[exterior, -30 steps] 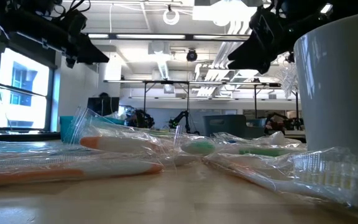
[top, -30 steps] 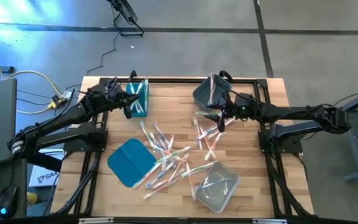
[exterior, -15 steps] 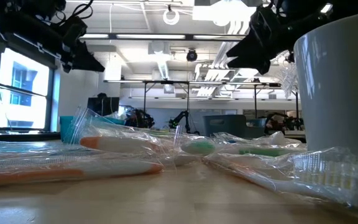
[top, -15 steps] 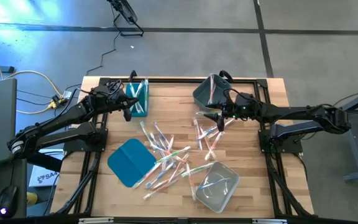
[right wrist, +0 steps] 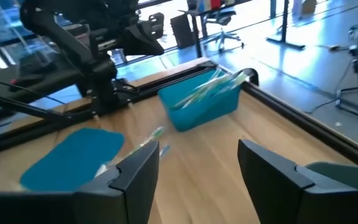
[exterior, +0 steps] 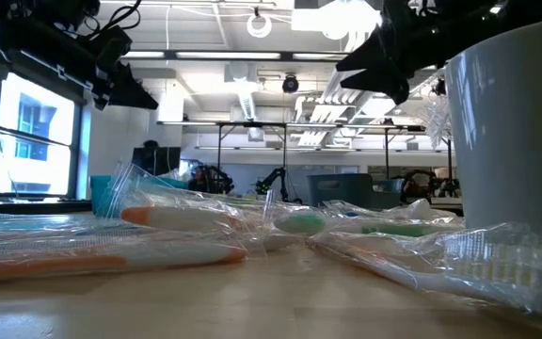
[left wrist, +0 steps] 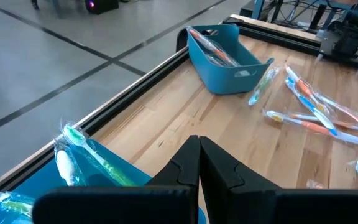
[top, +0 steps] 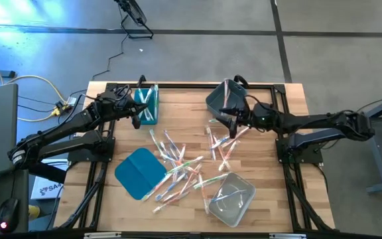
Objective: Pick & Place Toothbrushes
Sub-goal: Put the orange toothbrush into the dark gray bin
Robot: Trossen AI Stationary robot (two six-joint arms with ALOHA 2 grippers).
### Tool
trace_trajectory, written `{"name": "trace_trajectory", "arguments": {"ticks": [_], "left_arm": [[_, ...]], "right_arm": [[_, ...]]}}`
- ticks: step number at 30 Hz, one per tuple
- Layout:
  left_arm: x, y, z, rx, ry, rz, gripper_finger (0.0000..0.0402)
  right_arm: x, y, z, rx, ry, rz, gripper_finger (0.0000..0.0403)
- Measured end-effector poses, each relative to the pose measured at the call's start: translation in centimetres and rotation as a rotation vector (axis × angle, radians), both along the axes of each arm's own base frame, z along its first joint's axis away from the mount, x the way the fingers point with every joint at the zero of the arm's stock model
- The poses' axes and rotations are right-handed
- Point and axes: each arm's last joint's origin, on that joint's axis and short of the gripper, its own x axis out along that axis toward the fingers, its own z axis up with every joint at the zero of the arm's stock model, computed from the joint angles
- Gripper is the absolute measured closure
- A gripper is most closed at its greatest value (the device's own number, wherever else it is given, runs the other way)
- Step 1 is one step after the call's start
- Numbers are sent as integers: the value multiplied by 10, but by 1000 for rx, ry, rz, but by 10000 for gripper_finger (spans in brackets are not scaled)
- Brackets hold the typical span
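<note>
Mostly the toothbrushes (top: 178,166), thin pale sticks with green, orange and blue parts, lie crisscrossed at every angle mid-table, nearer than both grippers: the left gripper (top: 136,114), fingers together, by the teal bin (top: 148,104), the right gripper (top: 229,121), fingers apart, by the grey bin (top: 219,99).

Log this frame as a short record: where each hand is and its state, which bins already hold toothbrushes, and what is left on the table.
left hand: shut, empty, beside the teal bin
right hand: open, empty, at the grey bin
teal bin: several toothbrushes inside
grey bin: at least one toothbrush inside
clear bin: at the near edge
loose toothbrushes: many scattered mid-table
teal lid: flat on the table, left of the pile
</note>
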Motion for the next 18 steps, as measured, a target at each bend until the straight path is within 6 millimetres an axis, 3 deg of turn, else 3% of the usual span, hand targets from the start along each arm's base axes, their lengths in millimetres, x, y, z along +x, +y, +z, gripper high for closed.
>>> {"name": "trace_trajectory", "arguments": {"ticks": [12, 18], "left_arm": [[0, 0, 0, 1, 0, 1, 400], [0, 0, 0, 1, 0, 2, 400]], "right_arm": [[4, 33, 8, -114, -40, -76, 279], [8, 43, 26, -168, -64, -80, 323]]}}
